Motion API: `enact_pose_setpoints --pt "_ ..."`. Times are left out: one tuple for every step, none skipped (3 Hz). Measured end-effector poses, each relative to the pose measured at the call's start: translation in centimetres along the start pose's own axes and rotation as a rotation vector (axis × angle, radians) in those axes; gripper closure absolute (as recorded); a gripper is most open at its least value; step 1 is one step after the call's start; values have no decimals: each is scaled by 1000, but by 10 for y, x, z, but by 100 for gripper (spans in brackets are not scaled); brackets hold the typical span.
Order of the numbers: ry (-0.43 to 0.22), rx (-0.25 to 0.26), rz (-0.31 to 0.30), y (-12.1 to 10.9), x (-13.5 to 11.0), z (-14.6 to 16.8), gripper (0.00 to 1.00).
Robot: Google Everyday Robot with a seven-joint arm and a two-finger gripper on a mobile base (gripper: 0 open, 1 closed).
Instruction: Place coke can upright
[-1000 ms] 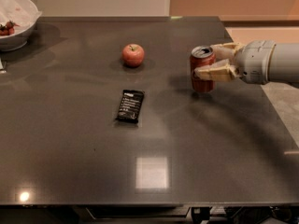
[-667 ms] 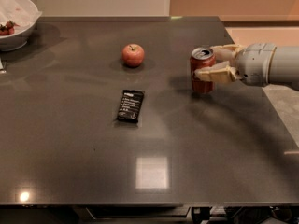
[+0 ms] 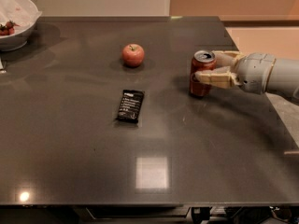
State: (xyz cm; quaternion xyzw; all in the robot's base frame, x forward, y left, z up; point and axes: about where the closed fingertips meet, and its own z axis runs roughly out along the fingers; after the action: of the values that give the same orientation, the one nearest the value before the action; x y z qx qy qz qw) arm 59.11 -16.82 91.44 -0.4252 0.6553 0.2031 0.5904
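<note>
A small red aluminium coke can (image 3: 201, 74) with a silver top is being held slightly tilted at the right side of a dark grey, glossy table (image 3: 70, 148), about midway between the far and near edges. Its base is tilted slightly and its pull-tab end is facing up.

The gripper (image 3: 208, 67) is reaching in from the right edge at can height. Its two pale beige, smooth plastic fingers (image 3: 218, 77) are sitting either side of the can. The nearer one is lying across the can's front, the farther one is passing behind its rim, and the jaws are closed on the can's body. Behind them a rounded grey arm (image 3: 261, 73) is extending out past the right edge.

A round red apple (image 3: 133, 55) with a short stem is sitting to the left of the can, further back and well apart from it. A flat, black rectangular snack packet (image 3: 130, 106) with small white print is lying nearer, left of the can. A white bowl (image 3: 18, 31) holding something red is resting at the far left corner. A pale square reflection is showing on the near tabletop.
</note>
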Motion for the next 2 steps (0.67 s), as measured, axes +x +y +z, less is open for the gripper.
enact_pose_setpoints --pt "-30 5 28 -3 5 0 82" --pt "-43 8 48 -4 8 -1 59"
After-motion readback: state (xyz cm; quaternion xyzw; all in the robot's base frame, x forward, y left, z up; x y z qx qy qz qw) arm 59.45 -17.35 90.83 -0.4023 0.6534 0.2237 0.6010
